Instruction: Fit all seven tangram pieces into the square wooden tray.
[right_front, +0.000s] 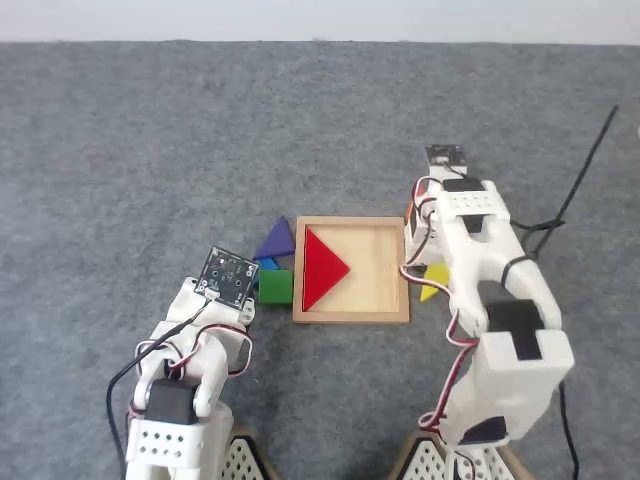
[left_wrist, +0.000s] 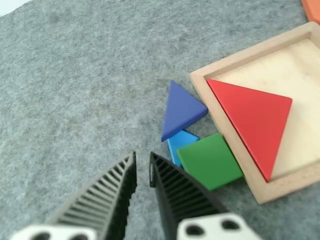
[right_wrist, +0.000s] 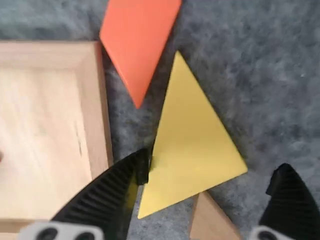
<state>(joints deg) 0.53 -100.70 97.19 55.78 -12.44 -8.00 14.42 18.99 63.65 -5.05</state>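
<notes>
Right tool (right_wrist: 212, 170) wide open, straddling yellow triangle (right_wrist: 192, 145), flat on desk (right_wrist: 270, 75) just beside tray (right_wrist: 97, 110); nothing gripped. Left tool (left_wrist: 143, 167) barely open, empty, near green square (left_wrist: 210, 160). Best: lower squarely, pinch across opposite edges, lift well clear, set against red triangle (right_front: 320, 268) inside tray.

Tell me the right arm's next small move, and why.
Probably close the right gripper on the yellow triangle. Its fingers are open and straddle that piece, one at its edge. The triangle lies flat on the grey mat outside the wooden tray, which has bare floor left beside the red triangle.
</notes>
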